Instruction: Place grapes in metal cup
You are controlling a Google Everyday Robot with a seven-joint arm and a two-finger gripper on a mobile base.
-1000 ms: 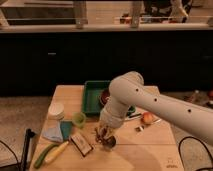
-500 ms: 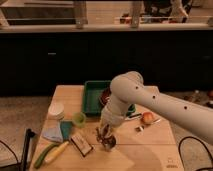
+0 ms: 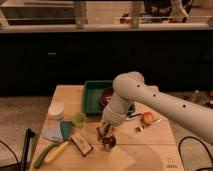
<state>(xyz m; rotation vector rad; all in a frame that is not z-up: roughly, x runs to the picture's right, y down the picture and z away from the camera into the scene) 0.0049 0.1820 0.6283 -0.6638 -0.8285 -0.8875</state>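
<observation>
Near the front of the tabletop (image 3: 150, 150), the tool (image 3: 106, 134) hangs as before, almost unmoved for the last second, just over the metal cup (image 3: 109, 142) with the grapes (image 3: 103, 131) at its tip, the gripper opening, so the release is under way, while the green tray (image 3: 92, 100) lies behind.

- The end effector (image 3: 106, 132) hangs over the front-middle of the worktop (image 3: 150, 150), directly above the metal cup (image 3: 109, 142).
- The grapes (image 3: 104, 132) sit at the end effector, just above the metal cup.
- A tray (image 3: 93, 97) lies behind, at the worktop's back edge, with a bowl (image 3: 106, 95) in it.
- A plastic cup (image 3: 78, 119) stands left of the end effector.
- A round fruit (image 3: 147, 118) lies to the right.
- A banana (image 3: 56, 152) lies at the front left.
</observation>
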